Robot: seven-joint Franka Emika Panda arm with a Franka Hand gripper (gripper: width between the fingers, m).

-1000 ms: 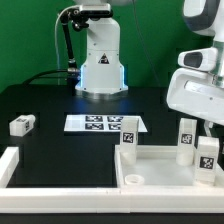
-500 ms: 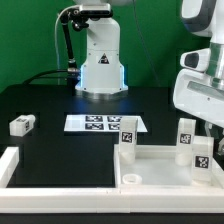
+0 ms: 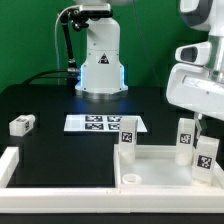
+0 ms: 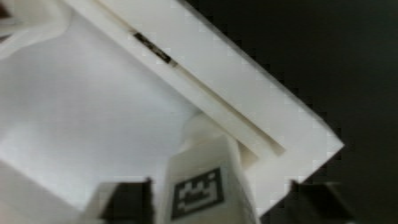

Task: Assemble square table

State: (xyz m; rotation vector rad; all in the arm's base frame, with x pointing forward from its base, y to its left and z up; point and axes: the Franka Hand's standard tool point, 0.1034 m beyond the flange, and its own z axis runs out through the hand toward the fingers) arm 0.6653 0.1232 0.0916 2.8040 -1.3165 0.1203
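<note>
The square table slab (image 3: 160,186) lies at the exterior view's lower right, rim up. Three white tagged legs stand upright in its corners: one at the slab's left (image 3: 128,139), one further back (image 3: 186,136) and one at the far right (image 3: 207,158). A fourth leg (image 3: 22,124) lies loose on the table at the left. My gripper (image 3: 206,130) hangs just above the far right leg. In the wrist view my gripper (image 4: 222,202) is nearly closed, and that leg shows beyond its dark fingers (image 4: 125,202).
The marker board (image 3: 105,124) lies in the middle of the black table. A long white rail (image 3: 60,190) with an upturned end (image 3: 9,165) runs along the front left. The robot base (image 3: 100,60) stands at the back before a green wall.
My gripper rose a little. The far right leg has shifted slightly.
</note>
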